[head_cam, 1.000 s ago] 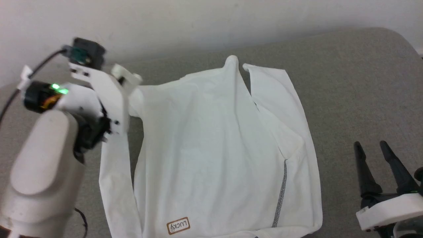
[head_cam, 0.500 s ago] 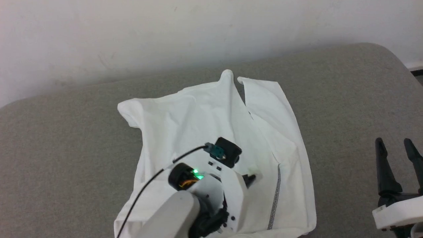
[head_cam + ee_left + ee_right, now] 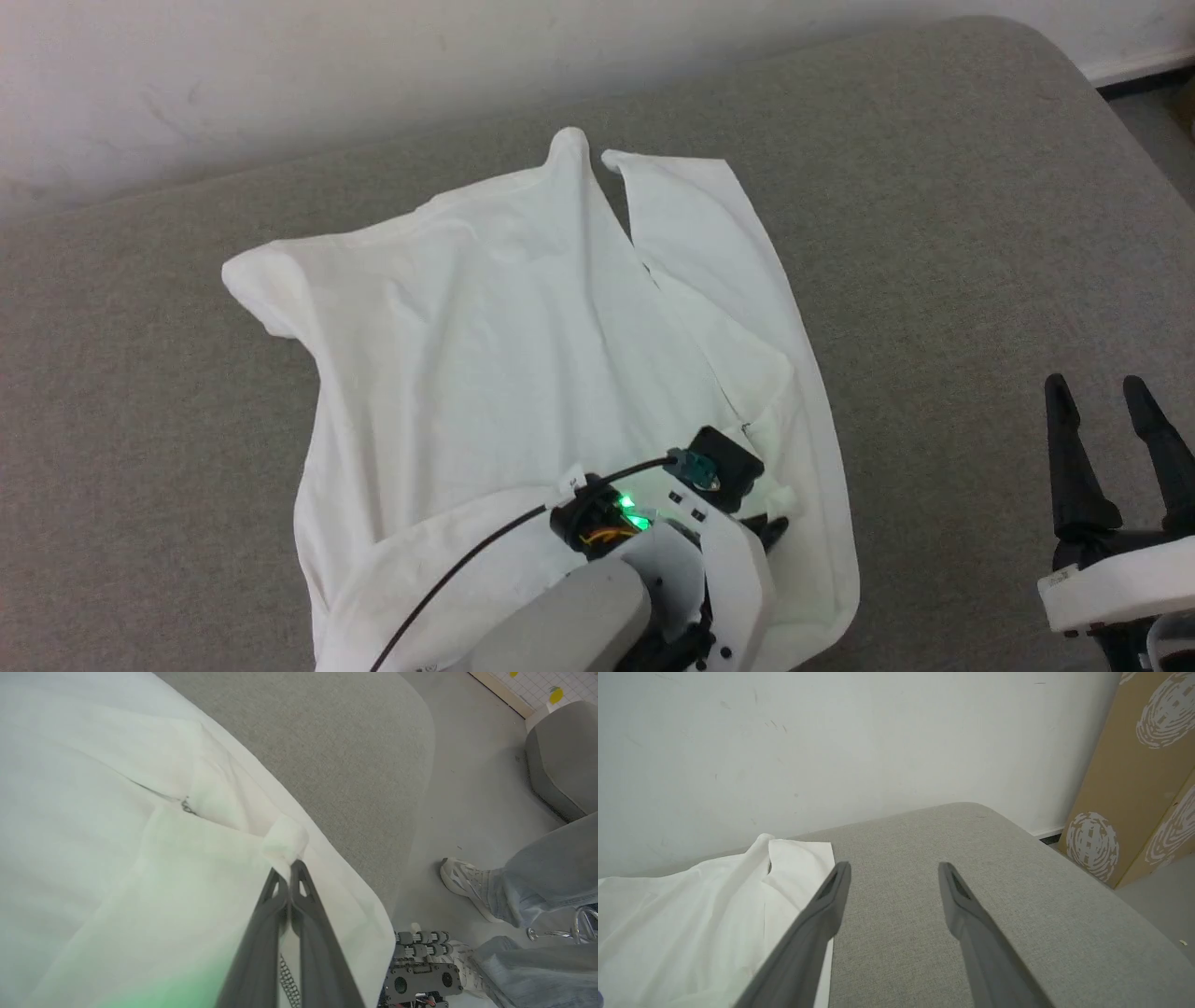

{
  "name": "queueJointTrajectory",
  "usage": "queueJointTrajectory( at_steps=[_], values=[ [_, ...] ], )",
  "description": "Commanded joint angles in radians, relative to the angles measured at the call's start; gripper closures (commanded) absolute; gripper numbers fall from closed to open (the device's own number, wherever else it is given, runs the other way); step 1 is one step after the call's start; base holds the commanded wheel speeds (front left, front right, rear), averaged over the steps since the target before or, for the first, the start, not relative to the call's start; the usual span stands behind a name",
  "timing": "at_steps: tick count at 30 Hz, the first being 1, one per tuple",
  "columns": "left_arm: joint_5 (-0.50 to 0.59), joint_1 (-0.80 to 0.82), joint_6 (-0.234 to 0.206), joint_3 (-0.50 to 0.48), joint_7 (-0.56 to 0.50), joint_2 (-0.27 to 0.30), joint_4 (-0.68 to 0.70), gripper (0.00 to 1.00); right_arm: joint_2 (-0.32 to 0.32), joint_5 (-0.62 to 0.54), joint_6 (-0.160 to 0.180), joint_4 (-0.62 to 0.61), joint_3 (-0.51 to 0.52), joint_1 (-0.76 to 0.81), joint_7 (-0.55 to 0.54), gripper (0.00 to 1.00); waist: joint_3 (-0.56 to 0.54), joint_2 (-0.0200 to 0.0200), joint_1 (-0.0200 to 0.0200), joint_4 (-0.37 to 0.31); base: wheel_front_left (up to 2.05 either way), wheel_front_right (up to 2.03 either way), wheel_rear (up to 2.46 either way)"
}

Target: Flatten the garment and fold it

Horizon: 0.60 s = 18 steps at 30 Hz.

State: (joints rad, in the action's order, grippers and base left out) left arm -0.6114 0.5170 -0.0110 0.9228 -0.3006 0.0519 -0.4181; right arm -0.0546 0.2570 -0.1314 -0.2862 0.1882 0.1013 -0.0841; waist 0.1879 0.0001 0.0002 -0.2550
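- The grey padded surface (image 3: 934, 233) is the landmark here; a white wall (image 3: 280, 56) stands along its far edge
- The garment (image 3: 485, 355) lies spread on the left and middle part of the grey padded surface, well inside its far edge and reaching its near edge
- The far-left corner of the garment makes a rounded bump, and a pointed tip of fabric is the part that comes closest to the far edge of the surface
- A long strip of the white fabric lies across the near part of the garment, above the near edge of the surface
- The left gripper (image 3: 773, 530) hangs over the near middle of the surface, with a black cable (image 3: 485, 551) running back from its wrist
- In the left wrist view, the left gripper (image 3: 290, 870) has its two fingers pressed together, pinching a small bunched end of the garment (image 3: 93, 835)
- A dark zigzag seam (image 3: 288, 982) shows under those fingers
- The right gripper (image 3: 1094, 387) stays above the bare near-right part of the surface, well apart from the garment; its fingers stand wide and hold nothing
- In the right wrist view, the right gripper (image 3: 894, 867) points toward the far edge of the grey padded surface (image 3: 924, 905), with the garment (image 3: 691, 933) at its left
- Beyond the right end of the surface there is a cardboard box (image 3: 1134, 788)
- On the floor (image 3: 476, 802) beside that end, a person's shoe (image 3: 462, 882) and trouser leg (image 3: 551, 877) show
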Motion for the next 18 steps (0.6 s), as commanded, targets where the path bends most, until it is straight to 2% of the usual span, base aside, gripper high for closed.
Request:
queueJointTrajectory(
  at_steps=[1, 3, 4, 5, 9, 13, 18],
  values=[
    [-0.018, -0.005, -0.004, 0.032, 0.015, -0.001, -0.017, 1.00, 0.004, 0.007, 0.001, 0.008, -0.002, -0.014, 0.006, 0.00, 0.033, -0.0001, -0.0002, -0.017, 0.00, 0.00, 0.00],
    [-0.045, -0.006, -0.004, 0.074, 0.032, -0.001, -0.036, 1.00, 0.004, 0.007, 0.001, 0.014, -0.005, -0.017, 0.007, 0.00, 0.038, -0.0001, -0.0002, -0.011, 0.00, 0.00, 0.00],
    [-0.061, -0.005, -0.002, 0.092, 0.038, -0.001, -0.043, 0.69, 0.004, 0.006, 0.001, 0.016, -0.007, -0.019, 0.008, 0.00, 0.038, -0.0001, -0.0002, -0.007, 0.00, 0.00, 0.00],
    [-0.079, -0.002, 0.002, 0.105, 0.052, -0.001, -0.042, 0.00, 0.004, 0.005, 0.001, 0.018, -0.011, -0.022, 0.008, 0.00, 0.036, -0.0001, -0.0002, -0.004, 0.00, 0.00, 0.00],
    [-0.103, 0.034, 0.002, 0.139, 0.149, -0.001, -0.016, 0.00, 0.003, -0.015, 0.001, 0.019, -0.024, -0.028, 0.006, 0.00, 0.011, -0.0001, -0.0002, 0.022, 0.00, 0.00, 0.00],
    [-0.097, 0.059, -0.020, 0.125, 0.287, -0.002, 0.034, 0.00, -0.006, -0.030, 0.001, 0.015, -0.034, -0.020, -0.005, 0.00, -0.031, -0.0001, -0.0002, 0.052, 0.00, 0.00, 0.00],
    [-0.088, 0.038, -0.089, 0.032, 0.453, 0.027, 0.088, 0.00, -0.017, -0.042, 0.001, 0.003, -0.045, 0.000, -0.024, 0.00, -0.082, -0.0001, -0.0002, 0.088, 0.00, 0.00, 0.00]
  ],
)
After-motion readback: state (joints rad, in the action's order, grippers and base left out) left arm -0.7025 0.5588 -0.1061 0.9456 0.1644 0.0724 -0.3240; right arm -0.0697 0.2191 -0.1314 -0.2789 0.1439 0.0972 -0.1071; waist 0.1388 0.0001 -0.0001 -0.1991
